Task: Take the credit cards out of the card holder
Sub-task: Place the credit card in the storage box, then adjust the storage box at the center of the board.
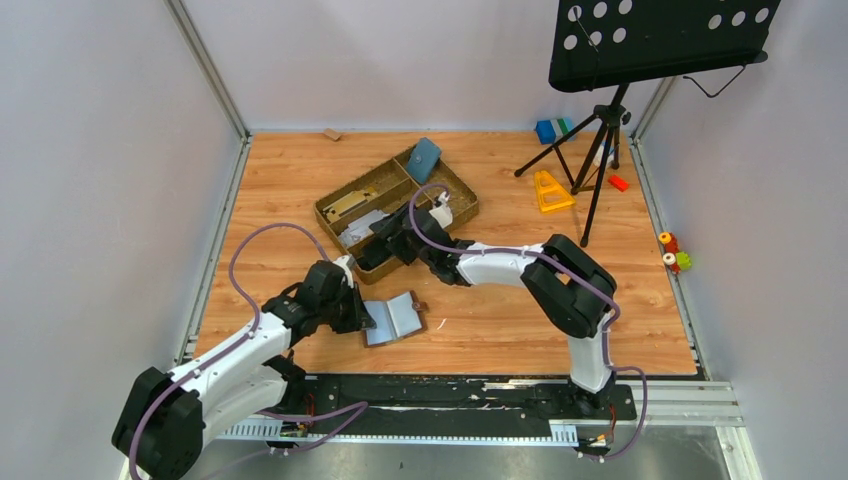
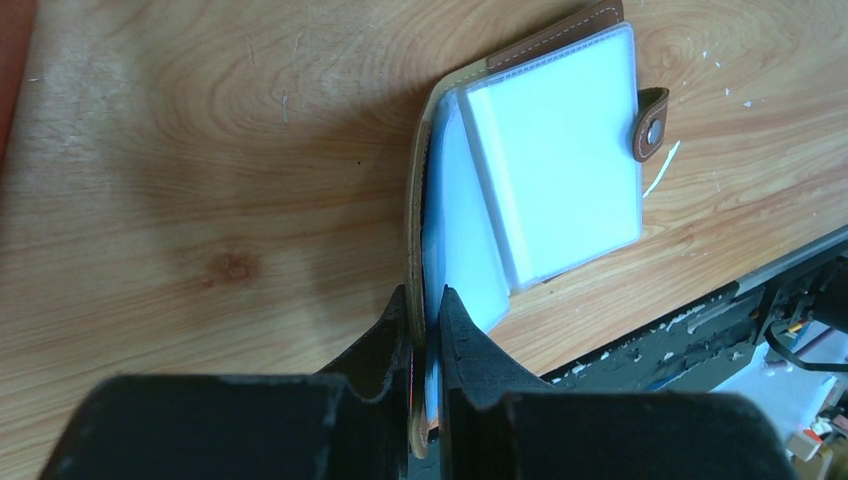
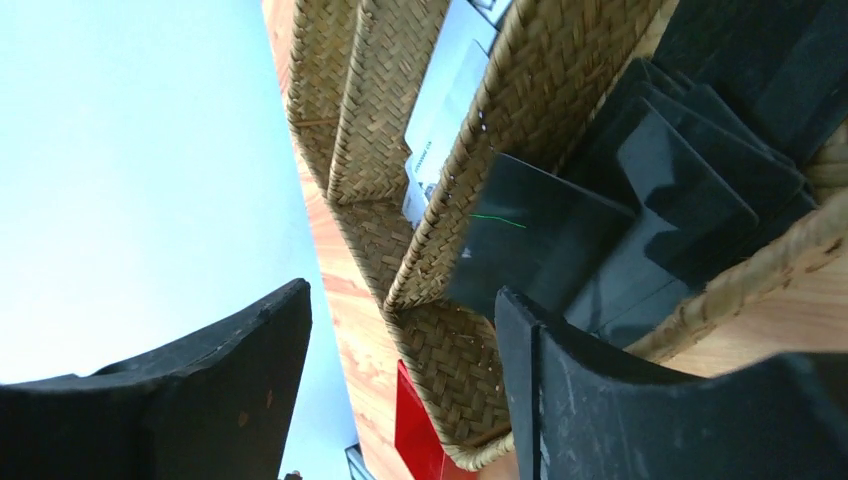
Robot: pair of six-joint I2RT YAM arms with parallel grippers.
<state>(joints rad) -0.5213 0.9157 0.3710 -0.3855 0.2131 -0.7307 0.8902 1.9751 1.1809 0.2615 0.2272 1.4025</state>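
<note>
The brown card holder point(image 1: 397, 318) lies open on the wooden table, its grey inside and clear sleeves facing up. In the left wrist view the card holder point(image 2: 550, 150) shows its closing tab point(image 2: 650, 122) at the right. My left gripper point(image 1: 358, 312) point(image 2: 425, 295) is shut on the holder's left cover and a sleeve, which stand up on edge between the jaws. My right gripper point(image 1: 385, 248) point(image 3: 400, 300) is open and empty at the near corner of the woven basket point(image 1: 470, 197). Several dark cards point(image 3: 650, 170) lie in that basket point(image 3: 430, 370).
The basket also holds white papers point(image 1: 362, 225) and a blue-teal pouch point(image 1: 425, 158). A music stand point(image 1: 600, 120), a yellow triangle point(image 1: 550, 190) and small toys point(image 1: 672, 250) stand at the back right. A black rail point(image 1: 450, 392) runs along the near edge.
</note>
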